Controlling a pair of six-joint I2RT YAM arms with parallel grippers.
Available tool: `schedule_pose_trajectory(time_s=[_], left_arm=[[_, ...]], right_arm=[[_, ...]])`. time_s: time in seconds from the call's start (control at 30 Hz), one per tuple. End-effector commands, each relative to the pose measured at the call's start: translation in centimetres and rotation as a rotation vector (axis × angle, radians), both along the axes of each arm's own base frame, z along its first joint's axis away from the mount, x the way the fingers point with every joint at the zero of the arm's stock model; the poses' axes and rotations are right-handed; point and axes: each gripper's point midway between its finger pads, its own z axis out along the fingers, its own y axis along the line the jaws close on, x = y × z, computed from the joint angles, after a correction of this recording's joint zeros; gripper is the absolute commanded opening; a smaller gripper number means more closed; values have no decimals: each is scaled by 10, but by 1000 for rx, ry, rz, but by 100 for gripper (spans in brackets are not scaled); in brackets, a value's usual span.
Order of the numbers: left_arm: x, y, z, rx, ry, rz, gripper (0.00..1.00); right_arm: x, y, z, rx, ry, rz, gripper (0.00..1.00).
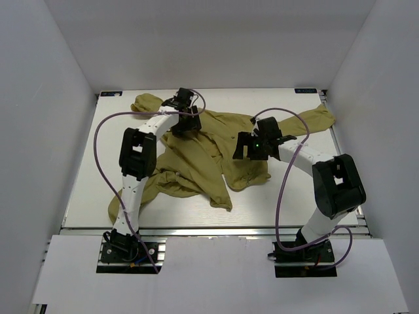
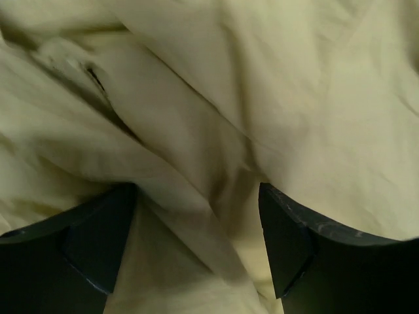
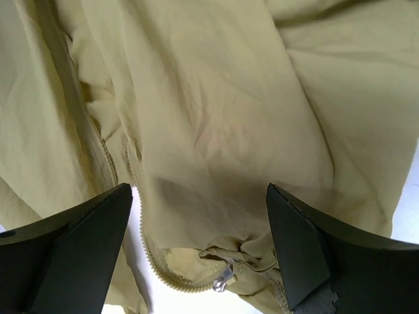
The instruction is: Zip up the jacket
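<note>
White table, flat, pale, faint lines running across it. Three plain white walls box it in: left wall, back wall, right wall, each meeting a table edge. Two small black tags sit at the far corners, one left and one right; their print is too small to read. A metal rail runs along the near table edge. A white panel lies in front of the rail. In the right wrist view, white table shows at the bottom and at the right edge.
</note>
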Motion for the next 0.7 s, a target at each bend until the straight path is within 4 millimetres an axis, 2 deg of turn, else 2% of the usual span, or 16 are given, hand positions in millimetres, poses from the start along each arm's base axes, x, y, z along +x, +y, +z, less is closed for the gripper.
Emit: schedule_pose_trajectory(time_s=[0.0,0.07,0.1,0.13,0.2,0.3,0.33,0.37,0.4,0.43,0.47,0.5,0.53,0.6,0.67], left_arm=[[28,12,23,-60,-87,-20,86],[41,3,22,-84,-135,-65,88],[44,-3,12,-101,-130,-85,89],[52,-7,12,-113,-159,-95,89],[59,-21,-4,-161,-153,-138,90],[77,-41,-9,-242,-204,-186,93],[84,-47,-24,-264,-214,-205,93],[90,-54,-25,-286,-234,-228,93],[103,-61,-15,-313,-282,-245,93],[110,-73,-27,-359,-312,-283,98],[117,-78,-27,-385,-348,-300,98],[128,-85,-15,-424,-393,-288,98],[132,-93,-24,-465,-415,-315,98],[141,-102,-10,-521,-474,-322,98],[150,-108,8,-567,-561,-331,98]], right_arm=[[-14,1,-9,0,40,54,88],[-24,-1,-17,-2,62,59,88],[-27,-1,-15,8,62,64,88],[-32,-2,-19,13,74,63,88],[-37,0,-16,28,75,71,88],[-50,2,-16,46,95,93,88],[-53,3,-18,45,100,97,88],[-60,1,-22,44,116,96,88],[-64,0,-24,44,127,100,88],[-69,-1,-27,44,141,102,88],[-78,-2,-32,45,165,108,88],[-84,1,-33,61,182,128,88],[-90,2,-35,66,195,134,88],[-106,9,-38,87,217,173,88],[-112,15,-34,97,211,195,88]])
